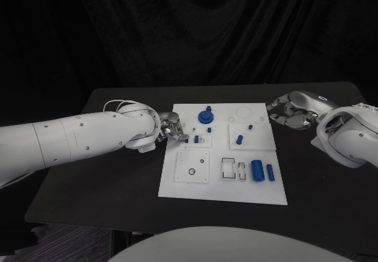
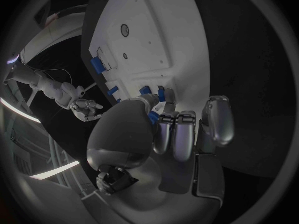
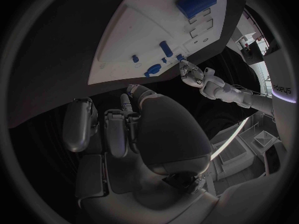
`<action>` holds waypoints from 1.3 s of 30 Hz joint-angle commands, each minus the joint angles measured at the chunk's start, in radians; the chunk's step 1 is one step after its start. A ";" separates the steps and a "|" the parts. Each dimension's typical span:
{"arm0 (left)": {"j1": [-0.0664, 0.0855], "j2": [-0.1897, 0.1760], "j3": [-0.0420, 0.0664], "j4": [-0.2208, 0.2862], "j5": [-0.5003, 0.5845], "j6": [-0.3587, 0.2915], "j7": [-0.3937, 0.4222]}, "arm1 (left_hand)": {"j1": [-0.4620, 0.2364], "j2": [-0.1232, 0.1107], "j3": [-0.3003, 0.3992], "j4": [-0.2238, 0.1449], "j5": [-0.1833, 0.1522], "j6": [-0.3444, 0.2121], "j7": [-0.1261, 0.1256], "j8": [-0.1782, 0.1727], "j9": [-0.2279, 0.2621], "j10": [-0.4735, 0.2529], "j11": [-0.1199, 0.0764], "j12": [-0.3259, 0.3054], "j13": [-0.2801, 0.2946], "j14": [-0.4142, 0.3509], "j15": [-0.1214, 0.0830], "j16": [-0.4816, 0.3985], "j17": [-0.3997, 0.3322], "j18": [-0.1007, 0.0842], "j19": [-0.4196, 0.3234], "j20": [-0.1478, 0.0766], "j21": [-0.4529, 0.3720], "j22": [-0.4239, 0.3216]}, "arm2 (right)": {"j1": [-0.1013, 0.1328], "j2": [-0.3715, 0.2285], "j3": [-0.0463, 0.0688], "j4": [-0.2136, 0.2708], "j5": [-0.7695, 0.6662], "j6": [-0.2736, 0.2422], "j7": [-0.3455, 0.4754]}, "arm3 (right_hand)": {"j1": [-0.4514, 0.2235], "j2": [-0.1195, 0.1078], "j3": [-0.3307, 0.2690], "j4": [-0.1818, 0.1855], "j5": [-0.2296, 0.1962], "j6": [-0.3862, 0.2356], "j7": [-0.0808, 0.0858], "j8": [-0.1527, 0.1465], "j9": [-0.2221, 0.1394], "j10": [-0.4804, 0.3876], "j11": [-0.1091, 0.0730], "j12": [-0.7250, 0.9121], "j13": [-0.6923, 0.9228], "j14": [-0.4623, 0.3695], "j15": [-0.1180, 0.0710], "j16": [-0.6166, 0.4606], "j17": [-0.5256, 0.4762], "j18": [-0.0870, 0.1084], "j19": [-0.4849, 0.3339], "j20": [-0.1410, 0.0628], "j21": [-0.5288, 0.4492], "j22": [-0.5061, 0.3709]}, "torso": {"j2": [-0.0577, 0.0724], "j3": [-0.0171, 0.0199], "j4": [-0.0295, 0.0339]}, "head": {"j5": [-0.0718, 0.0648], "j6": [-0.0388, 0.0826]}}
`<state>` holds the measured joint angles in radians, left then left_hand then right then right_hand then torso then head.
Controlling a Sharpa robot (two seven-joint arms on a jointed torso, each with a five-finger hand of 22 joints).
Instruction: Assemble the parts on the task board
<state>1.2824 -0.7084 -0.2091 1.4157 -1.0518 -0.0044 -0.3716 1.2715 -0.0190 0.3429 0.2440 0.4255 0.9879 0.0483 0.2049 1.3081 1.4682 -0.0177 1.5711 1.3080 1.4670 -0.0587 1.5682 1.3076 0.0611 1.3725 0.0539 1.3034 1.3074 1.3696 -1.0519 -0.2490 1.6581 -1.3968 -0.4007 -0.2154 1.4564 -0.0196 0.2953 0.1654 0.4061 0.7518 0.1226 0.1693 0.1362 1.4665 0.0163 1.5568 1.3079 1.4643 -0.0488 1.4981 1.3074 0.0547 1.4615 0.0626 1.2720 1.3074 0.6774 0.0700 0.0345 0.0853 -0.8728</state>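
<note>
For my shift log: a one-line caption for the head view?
Left hand works at the task board's left edge; right hand hovers beside its far right corner.

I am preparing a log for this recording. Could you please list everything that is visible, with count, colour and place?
table: one, black, under everything.
task board: one, white, middle of the table.
blue parts: several; a round one at the board's far edge, a large cylinder and a thin one lying near its right edge, small ones mid-board.
left hand: silver, at the board's left edge, touching a small blue part.
right hand: silver, fingers curled, beside the board's far right corner.
</note>
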 commanded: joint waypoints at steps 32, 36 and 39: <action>-0.008 0.001 -0.003 -0.004 0.005 -0.007 0.023 | -0.153 0.028 -0.059 0.045 -0.229 -0.026 0.031 -0.109 -0.104 0.103 0.029 0.000 0.263 0.104 0.024 0.003 0.263 0.017 -0.012 0.021 -0.035 0.134 | -0.002 0.004 0.001 -0.002 -0.002 0.010 -0.016 | -0.011 -0.002 0.005 0.002 0.005 0.006 0.000 -0.004 -0.001 0.079 0.004 -0.004 0.240 0.086 0.001 -0.004 0.200 0.012 -0.006 -0.002 -0.005 0.174 | 0.002 0.0012 -0.0005 | 0.003 0.000; -0.008 0.003 -0.003 -0.009 0.005 -0.011 0.020 | -0.235 0.046 -0.132 0.047 -0.268 -0.022 0.038 -0.132 -0.145 0.103 0.036 0.000 0.263 0.104 0.030 0.003 0.263 0.018 -0.010 0.028 -0.038 0.139 | -0.002 0.004 0.001 -0.001 -0.002 0.012 -0.016 | -0.013 -0.004 0.009 0.000 0.006 0.007 0.001 -0.005 -0.003 0.079 0.004 -0.004 0.240 0.086 0.002 -0.005 0.199 0.012 -0.006 -0.002 -0.007 0.174 | 0.001 0.0015 -0.0012 | 0.004 0.000; -0.010 0.005 -0.003 -0.015 0.005 -0.011 0.017 | -0.310 0.072 -0.191 0.049 -0.325 -0.021 0.041 -0.136 -0.167 0.103 0.039 0.000 0.263 0.104 0.033 0.003 0.263 0.018 -0.009 0.031 -0.042 0.142 | -0.002 0.004 0.001 -0.001 -0.002 0.013 -0.017 | -0.013 -0.004 0.009 0.000 0.006 0.007 0.001 -0.005 -0.003 0.079 0.004 -0.004 0.240 0.086 0.002 -0.005 0.199 0.012 -0.006 -0.002 -0.007 0.174 | 0.001 0.0016 -0.0012 | 0.005 0.000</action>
<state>1.2804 -0.7063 -0.2088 1.4058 -1.0509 -0.0120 -0.3560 0.9809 0.0466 0.1663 0.2922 0.1135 0.9655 0.0827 0.0720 1.1477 1.4647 0.0146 1.5711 1.3080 1.4670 -0.0337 1.5682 1.3076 0.0612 1.3656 0.0794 1.2655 1.3074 1.3696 -1.0475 -0.2489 1.6558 -1.3966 -0.3952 -0.2168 1.4511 -0.0249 0.3010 0.1653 0.4060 0.7518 0.1226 0.1693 0.1345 1.4665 0.0163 1.5567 1.3076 1.4643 -0.0488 1.4981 1.3074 0.0547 1.4614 0.0626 1.2720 1.3073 0.6788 0.0712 0.0336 0.0896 -0.8728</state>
